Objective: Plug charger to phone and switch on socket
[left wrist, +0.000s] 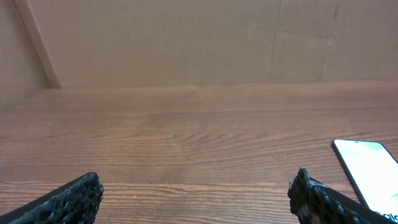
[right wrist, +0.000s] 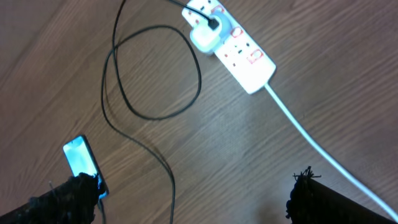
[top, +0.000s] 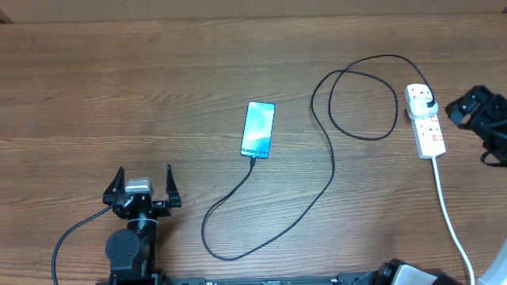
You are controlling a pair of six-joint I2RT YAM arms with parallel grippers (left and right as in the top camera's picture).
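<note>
The phone (top: 258, 129) lies flat mid-table with its cyan screen lit; it also shows in the left wrist view (left wrist: 370, 171) and the right wrist view (right wrist: 81, 157). The charger cable (top: 326, 150) runs from the phone's near end, loops across the table and ends in a plug (top: 421, 98) seated in the white socket strip (top: 428, 127), also seen from the right wrist (right wrist: 239, 46). My left gripper (top: 143, 186) is open and empty, left of the phone and nearer the front edge. My right gripper (top: 482, 111) is open and empty, just right of the strip.
The strip's white cord (top: 451, 218) trails toward the front right edge. A cardboard wall (left wrist: 186, 40) stands beyond the table's far edge.
</note>
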